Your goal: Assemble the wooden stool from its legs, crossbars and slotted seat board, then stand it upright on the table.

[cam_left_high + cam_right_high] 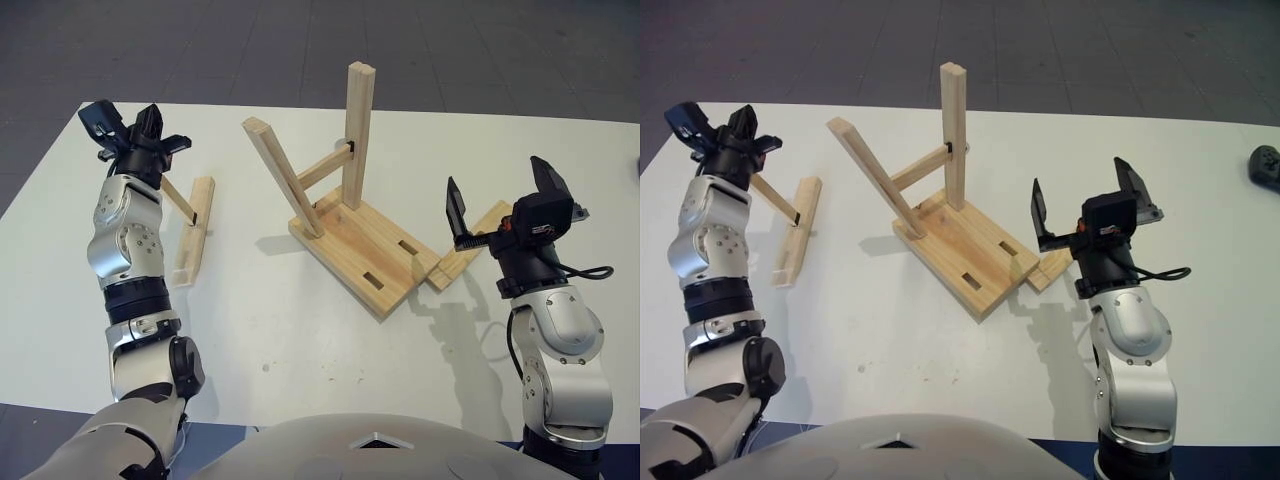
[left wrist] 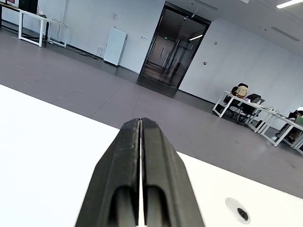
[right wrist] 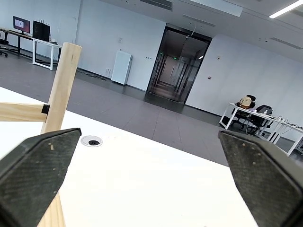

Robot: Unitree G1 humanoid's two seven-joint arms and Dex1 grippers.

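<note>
**A:** Here's the seat board (image 1: 365, 250), lying flat in the middle of the table (image 1: 300, 340). Two legs are socketed along its far side. One leg (image 1: 358, 130) stands upright and the other (image 1: 285, 175) leans hard toward the left edge, with a crossbar (image 1: 325, 170) between them.

**B:** And the near side has two empty slots (image 1: 372, 280). What's loose?

**A:** There's a spare leg (image 1: 195, 230) near the left edge with a thin bar plugged into it. The bar's other end is hidden behind the left arm. Another wooden piece (image 1: 470, 248) lies against the board's right corner.

**B:** Grippers?

**A:** The left gripper (image 2: 141, 123) is up above the left edge, fingers pressed together with nothing between them. The right gripper (image 1: 500, 190) is raised over that right-hand piece, fingers spread wide and empty.

**B:** Where's the danger?

**A:** I'd say that leaning leg. It doesn't look squarely seated, so any push on the board could lever it out or pop the crossbar.

**B:** And the board isn't pinned down.

**A:** Right. If the right gripper comes down on its piece and clips the touching corner, the half-built frame could slide or tip. The left one must open before it can take anything. If it goes in as it is, it would just shove the spare leg toward the edge.
</note>
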